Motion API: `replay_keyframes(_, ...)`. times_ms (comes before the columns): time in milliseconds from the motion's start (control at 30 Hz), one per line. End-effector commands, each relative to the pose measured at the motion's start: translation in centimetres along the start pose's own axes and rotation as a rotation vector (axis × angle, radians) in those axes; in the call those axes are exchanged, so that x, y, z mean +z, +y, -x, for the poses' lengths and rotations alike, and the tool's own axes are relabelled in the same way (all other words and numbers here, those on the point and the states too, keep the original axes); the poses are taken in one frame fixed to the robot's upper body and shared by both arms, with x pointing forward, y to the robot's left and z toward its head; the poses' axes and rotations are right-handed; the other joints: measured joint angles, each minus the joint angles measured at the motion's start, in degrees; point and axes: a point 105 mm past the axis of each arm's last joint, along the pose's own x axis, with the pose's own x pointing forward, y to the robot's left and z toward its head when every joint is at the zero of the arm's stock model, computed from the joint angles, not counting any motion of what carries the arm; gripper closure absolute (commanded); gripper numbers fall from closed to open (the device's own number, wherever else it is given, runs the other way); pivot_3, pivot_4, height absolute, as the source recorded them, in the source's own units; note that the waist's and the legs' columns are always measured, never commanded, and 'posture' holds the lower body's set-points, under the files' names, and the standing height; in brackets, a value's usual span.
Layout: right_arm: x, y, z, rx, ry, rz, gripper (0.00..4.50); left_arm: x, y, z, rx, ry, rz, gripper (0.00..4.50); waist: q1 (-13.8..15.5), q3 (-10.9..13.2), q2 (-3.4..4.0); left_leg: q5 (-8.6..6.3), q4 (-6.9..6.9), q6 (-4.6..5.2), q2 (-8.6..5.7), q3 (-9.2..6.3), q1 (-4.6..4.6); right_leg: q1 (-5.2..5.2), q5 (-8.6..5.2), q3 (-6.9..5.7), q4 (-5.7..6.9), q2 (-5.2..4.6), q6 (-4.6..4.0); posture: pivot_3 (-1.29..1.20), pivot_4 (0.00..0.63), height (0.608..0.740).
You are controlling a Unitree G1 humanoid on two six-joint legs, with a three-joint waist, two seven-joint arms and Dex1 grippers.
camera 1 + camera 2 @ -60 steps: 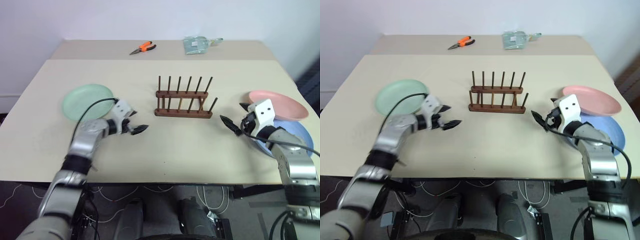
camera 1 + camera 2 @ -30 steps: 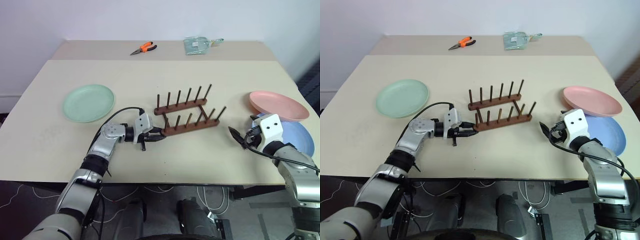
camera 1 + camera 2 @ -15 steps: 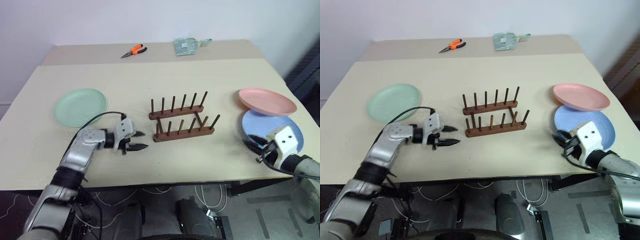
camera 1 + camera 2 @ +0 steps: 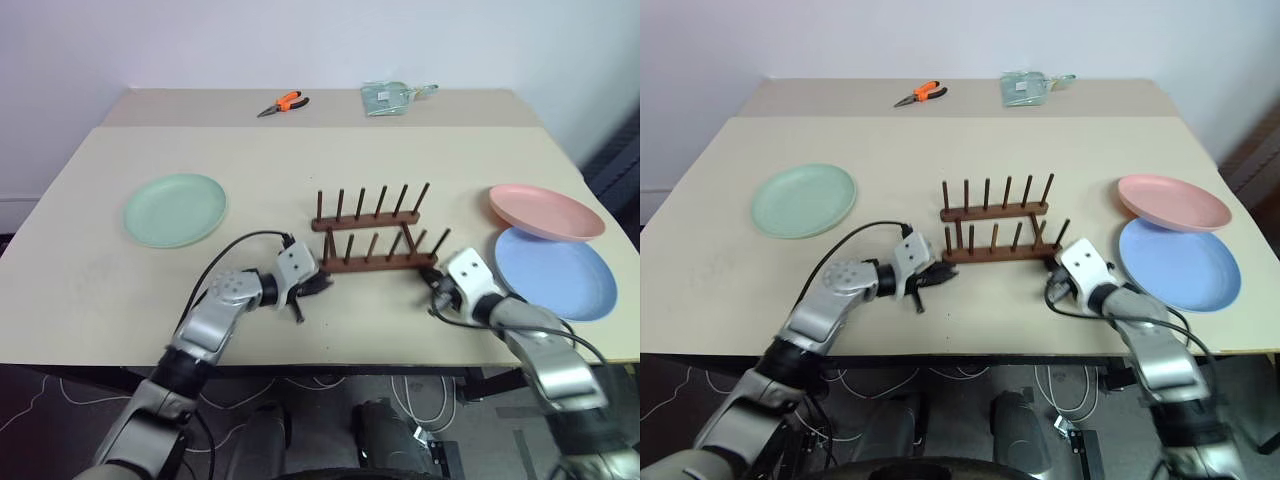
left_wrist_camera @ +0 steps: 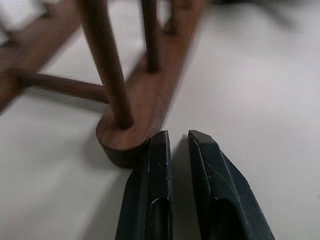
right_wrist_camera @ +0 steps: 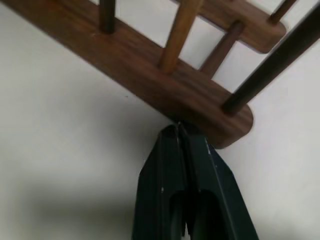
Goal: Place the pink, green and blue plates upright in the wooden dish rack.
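Two nearly closed grippers, left gripper (image 5: 176, 142) and right gripper (image 6: 178, 131), hold nothing and press the empty wooden dish rack (image 4: 372, 245) mid-table; uneven pushing could skew or tip it.

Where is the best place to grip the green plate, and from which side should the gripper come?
Probably at the rim of the green plate, on its near right edge, coming low from the left gripper side. The plate lies flat on the table, so only its raised rim offers an edge to pinch.
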Motion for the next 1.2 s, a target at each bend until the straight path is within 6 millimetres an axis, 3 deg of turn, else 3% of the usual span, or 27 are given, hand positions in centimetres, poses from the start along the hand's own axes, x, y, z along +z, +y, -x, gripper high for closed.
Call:
replay_keyframes(33, -0.4, -1.0, -1.6, -0.069, 0.023, 0.017, 4.5, -3.5, 4.0, 0.8, 0.236, 0.127, 0.062, 3.88, -0.29, -0.02, -0.04, -0.01, -0.01, -0.01, 0.0, -0.02, 0.18, 0.15, -0.01, 0.0, -0.01, 0.01, 0.0, 0.0, 0.15, 0.74)
replay_keyframes(200, 0.4, -2.0, -2.5, -0.083, 0.002, 0.03, 4.5, -3.5, 5.1, 0.5, 0.271, 0.114, 0.068, 3.88, -0.9, -0.05, -0.02, -0.01, -0.23, -0.01, 0.0, -0.02, 0.43, 0.33, -0.06, 0.0, -0.04, 0.0, 0.06, 0.0, 0.15, 0.74)
replay_keyframes(300, 1.2, -3.2, -1.1, -0.072, -0.029, 0.06, 3.69, -2.7, 4.6, 0.7, 0.229, 0.071, 0.025, 3.93, -0.98, -0.05, -0.02, -0.01, -0.29, -0.01, -0.01, -0.02, 0.42, 0.32, 0.04, 0.0, -0.02, 0.0, -0.05, 0.0, 0.15, 0.74)
replay_keyframes(367, 2.5, -4.4, 0.4, -0.087, -0.073, 0.126, 2.74, -1.8, 4.3, 1.1, 0.203, 0.019, -0.032, 3.93, -1.01, -0.05, -0.02, -0.01, -0.31, -0.01, -0.01, -0.02, 0.38, 0.29, 0.03, 0.0, -0.02, 0.0, -0.03, 0.0, 0.15, 0.74)
replay_keyframes(433, 4.1, -6.2, 3.3, -0.099, -0.093, 0.292, 1.77, -0.7, 3.8, 2.3, 0.138, -0.037, -0.094, 3.93, -1.07, 0.01, 0.09, -0.02, -0.35, -0.01, -0.02, -0.02, 0.21, 0.15, 0.0, 0.0, -0.02, -0.01, 0.03, 0.0, 0.15, 0.74)
replay_keyframes(533, 4.8, -8.3, 5.6, -0.136, -0.063, 0.401, 1.77, 0.8, 3.9, 3.3, 0.12, -0.096, -0.188, 3.93, -1.28, 0.02, 0.12, -0.02, -0.33, 0.0, -0.03, -0.01, -0.31, -0.36, 0.04, 0.02, 0.01, -0.03, 0.12, 0.0, 0.15, 0.74)
replay_keyframes(633, 4.7, -12.3, 7.6, -0.259, 0.052, 0.531, 1.77, 2.6, 3.7, 4.2, 0.061, -0.155, -0.253, 3.93, -1.07, 0.04, 0.09, -0.02, -0.28, 0.0, -0.02, 0.02, -0.48, -0.59, 0.06, 0.03, 0.05, -0.01, -0.02, 0.0, 0.15, 0.74)
replay_keyframes(767, 3.2, -15.1, 8.4, -0.328, 0.203, 0.671, 1.77, 4.9, 3.1, 4.4, -0.009, -0.233, -0.259, 3.93, -0.9, 0.05, 0.08, -0.02, -0.27, 0.0, -0.03, 0.09, -0.54, -0.6, 0.03, 0.04, -0.03, -0.05, -0.07, 0.0, 0.15, 0.74)
replay_keyframes(867, 1.7, -16.4, 8.0, -0.354, 0.288, 0.752, 1.77, 6.7, 1.9, 4.6, -0.087, -0.293, -0.247, 3.93, -0.76, 0.06, 0.06, -0.02, -0.27, 0.0, -0.04, 0.12, -0.57, -0.63, 0.03, 0.05, -0.04, -0.07, -0.06, 0.0, 0.15, 0.74)
replay_keyframes(967, 0.2, -17.4, 7.1, -0.389, 0.344, 0.795, 2.65, 8.4, 1.1, 4.7, -0.119, -0.356, -0.198, 3.93, -1.11, 0.11, 0.11, -0.02, -0.26, 0.0, -0.04, 0.21, -0.57, -0.66, 0.03, 0.14, -0.02, -0.07, -0.07, 0.0, 0.15, 0.74)
replay_keyframes(1100, -1.0, -16.9, 6.6, -0.356, 0.358, 0.798, 4.48, 8.0, 0.7, 5.1, -0.118, -0.344, -0.175, 3.93, -1.28, 0.13, 0.1, -0.02, -0.31, 0.01, -0.03, 0.21, -0.54, -0.7, 0.05, 0.18, 0.0, -0.02, -0.01, 0.0, 0.15, 0.74)
replay_keyframes(1200, -1.1, -16.6, 6.4, -0.354, 0.346, 0.798, 4.48, 7.1, 0.4, 5.3, -0.121, -0.31, -0.177, 3.93, -1.35, 0.17, 0.18, -0.02, -0.32, 0.02, -0.03, 0.24, -0.54, -0.71, 0.05, 0.25, 0.01, -0.02, 0.02, 0.0, 0.15, 0.74)
